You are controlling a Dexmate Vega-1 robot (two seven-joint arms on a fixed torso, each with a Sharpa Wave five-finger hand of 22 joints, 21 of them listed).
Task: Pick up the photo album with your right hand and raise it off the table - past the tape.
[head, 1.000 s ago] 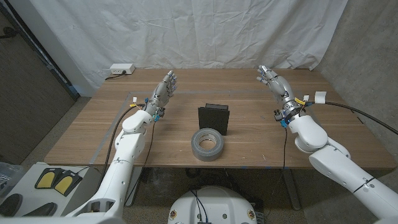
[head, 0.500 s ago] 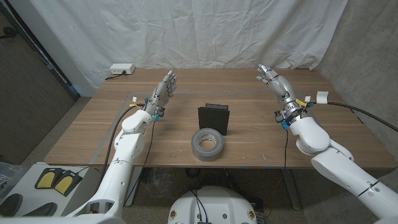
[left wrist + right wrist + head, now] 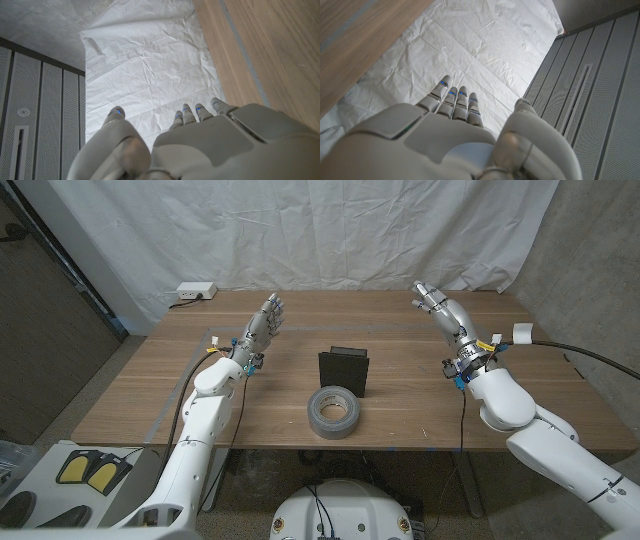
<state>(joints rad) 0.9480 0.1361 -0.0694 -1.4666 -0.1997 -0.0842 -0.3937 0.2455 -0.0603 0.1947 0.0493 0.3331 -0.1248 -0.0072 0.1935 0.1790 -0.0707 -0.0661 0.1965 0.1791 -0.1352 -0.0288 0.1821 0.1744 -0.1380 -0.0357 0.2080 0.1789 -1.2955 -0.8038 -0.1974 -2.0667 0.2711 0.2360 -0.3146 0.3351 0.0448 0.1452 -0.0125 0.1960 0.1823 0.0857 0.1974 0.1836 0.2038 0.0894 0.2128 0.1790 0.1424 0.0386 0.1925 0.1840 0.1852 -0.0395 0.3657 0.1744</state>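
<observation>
Head view: album (image 3: 344, 371), dark, stands upright at mid-table (image 3: 130, 390). Tape (image 3: 332, 412), a grey roll, lies flat just near-side of the album and slightly to its left; cannot tell whether the two touch.

Right hand (image 3: 442, 313) is raised above the far right part of the table, well apart from the album, holding nothing. Fingers extended, pointing to the far side, only slightly apart. Right wrist view: fingers (image 3: 451, 99) straight and side by side, thumb (image 3: 524, 106) set off to one side, white backdrop behind them.

Left hand (image 3: 263, 325) is raised over the far left part of the table, also empty, fingers extended and close together. Left wrist view: fingers (image 3: 190, 113) straight, nearly touching each other, thumb (image 3: 116, 113) apart from them.

White power strip (image 3: 195, 291) sits at the far left edge of the table. White cloth backdrop (image 3: 320, 230) hangs behind the table.
</observation>
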